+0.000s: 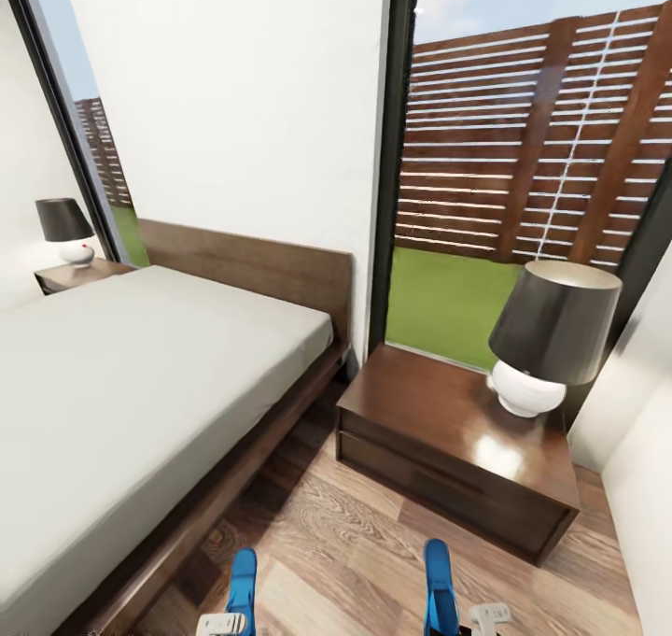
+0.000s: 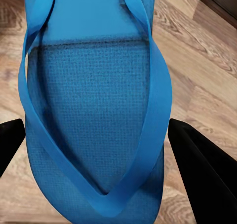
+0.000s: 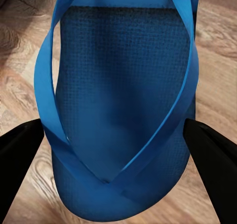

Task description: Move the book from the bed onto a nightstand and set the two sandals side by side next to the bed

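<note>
I have the left gripper (image 2: 96,135) spread wide, its 2 black fingers (image 2: 205,169) standing on either side of a blue sandal (image 2: 94,110), each finger right at an outer edge of the sole, though I cannot tell whether they touch it. The right gripper (image 3: 113,150) is likewise spread apart, with its dark fingers (image 3: 212,155) flanking the second sandal (image 3: 123,115), close to the straps at both edges. Under both sandals I see light-brown wood-plank floor (image 3: 19,91).

From the head camera, the left sandal (image 1: 242,587) and the right sandal (image 1: 439,589) show at the bottom edge of the picture, well apart from each other, both pointing roughly the same way toward the far wall. A pale gripper part (image 1: 221,625) sits at the foot of the left one and another (image 1: 487,614) beside the right one.

The bed (image 1: 140,374) lies to the left of the left sandal, its dark wooden base (image 1: 233,487) running alongside. A dark-brown nightstand (image 1: 439,431) stands ahead of the right sandal, just beside the bed's head end, carrying a lamp (image 1: 551,337) with a black shade. A second nightstand (image 1: 79,275) with its own lamp (image 1: 67,230) sits on the bed's far side. Behind the near nightstand, a tall window (image 1: 532,150) shows a slatted brown fence and green grass.
</note>
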Available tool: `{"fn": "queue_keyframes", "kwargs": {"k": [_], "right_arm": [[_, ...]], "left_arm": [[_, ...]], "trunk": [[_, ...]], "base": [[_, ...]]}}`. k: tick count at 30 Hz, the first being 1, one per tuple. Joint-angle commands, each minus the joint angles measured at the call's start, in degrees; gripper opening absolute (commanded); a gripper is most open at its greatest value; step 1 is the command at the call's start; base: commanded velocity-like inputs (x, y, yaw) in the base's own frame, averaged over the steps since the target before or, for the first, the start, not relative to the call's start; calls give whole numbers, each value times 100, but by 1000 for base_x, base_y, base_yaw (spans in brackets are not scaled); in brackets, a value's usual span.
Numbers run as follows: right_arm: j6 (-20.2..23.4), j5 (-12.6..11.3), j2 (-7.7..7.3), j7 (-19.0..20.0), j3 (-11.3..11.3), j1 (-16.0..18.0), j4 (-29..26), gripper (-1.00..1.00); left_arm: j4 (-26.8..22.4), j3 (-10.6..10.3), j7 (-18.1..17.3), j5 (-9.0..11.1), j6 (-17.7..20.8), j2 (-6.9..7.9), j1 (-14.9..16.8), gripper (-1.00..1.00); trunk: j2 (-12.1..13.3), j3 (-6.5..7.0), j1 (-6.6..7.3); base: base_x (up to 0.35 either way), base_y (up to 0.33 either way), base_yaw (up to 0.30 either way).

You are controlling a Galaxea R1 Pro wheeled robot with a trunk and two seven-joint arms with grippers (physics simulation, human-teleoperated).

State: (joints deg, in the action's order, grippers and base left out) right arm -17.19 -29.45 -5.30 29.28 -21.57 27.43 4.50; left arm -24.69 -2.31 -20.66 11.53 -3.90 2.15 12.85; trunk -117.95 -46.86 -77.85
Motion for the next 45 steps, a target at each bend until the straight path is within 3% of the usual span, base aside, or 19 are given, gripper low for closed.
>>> {"fn": "queue_keyframes", "kwargs": {"k": [1, 45], "right_arm": [[-30, -61, 2, 40, -49, 8, 23, -100], [-30, -61, 4, 41, -49, 8, 24, -100]], "left_arm": [[8, -24, -12, 52, -14, 4, 4, -100], [8, -24, -11, 51, -14, 4, 1, -100]], "trunk": [[-2, -5, 1], [-2, -5, 1]], "base": [[0, -54, 155], [0, -62, 149]]}}
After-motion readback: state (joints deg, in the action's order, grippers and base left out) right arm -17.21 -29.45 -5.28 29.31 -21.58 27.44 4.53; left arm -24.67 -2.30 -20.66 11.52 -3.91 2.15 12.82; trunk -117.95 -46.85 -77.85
